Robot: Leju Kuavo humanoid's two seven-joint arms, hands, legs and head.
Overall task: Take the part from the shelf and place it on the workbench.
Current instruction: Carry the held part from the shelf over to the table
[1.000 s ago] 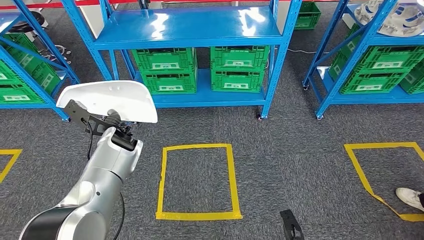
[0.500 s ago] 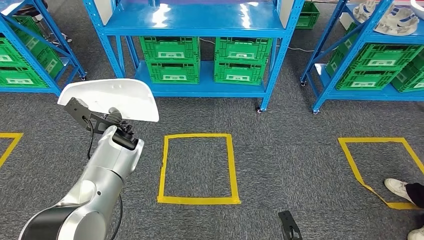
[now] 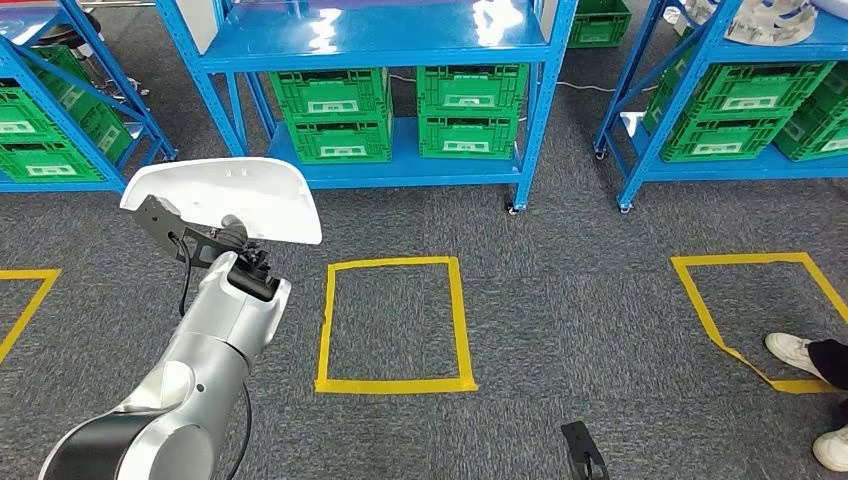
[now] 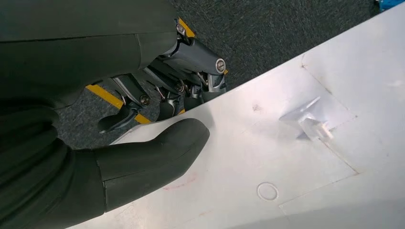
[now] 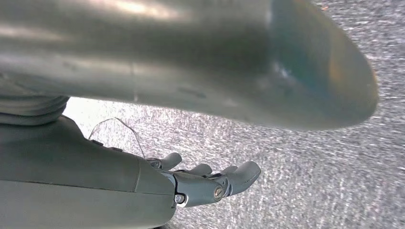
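In the head view, my left hand (image 3: 216, 240) holds up a wide white curved shell part (image 3: 226, 197) over the grey carpet, in front of the blue shelf (image 3: 380, 45). Seen from the left wrist, the thick thumb (image 4: 157, 148) presses on the part's white surface (image 4: 286, 157) and the darker fingers (image 4: 191, 86) curl under its edge. My right hand (image 5: 210, 183) hangs over the carpet in the right wrist view, fingers loosely stretched with nothing in them.
Blue shelves with green crates (image 3: 345, 115) stand ahead, at the left (image 3: 45, 130) and at the right (image 3: 740, 110). Yellow tape rectangles (image 3: 393, 325) (image 3: 745, 300) mark the carpet. A person's white shoes (image 3: 800, 352) are at the right edge.
The whole picture has shifted: shelves and tape marks sit higher in the head view, so the camera moved. The left hand still holds the white part. A second shoe has come in at the right.
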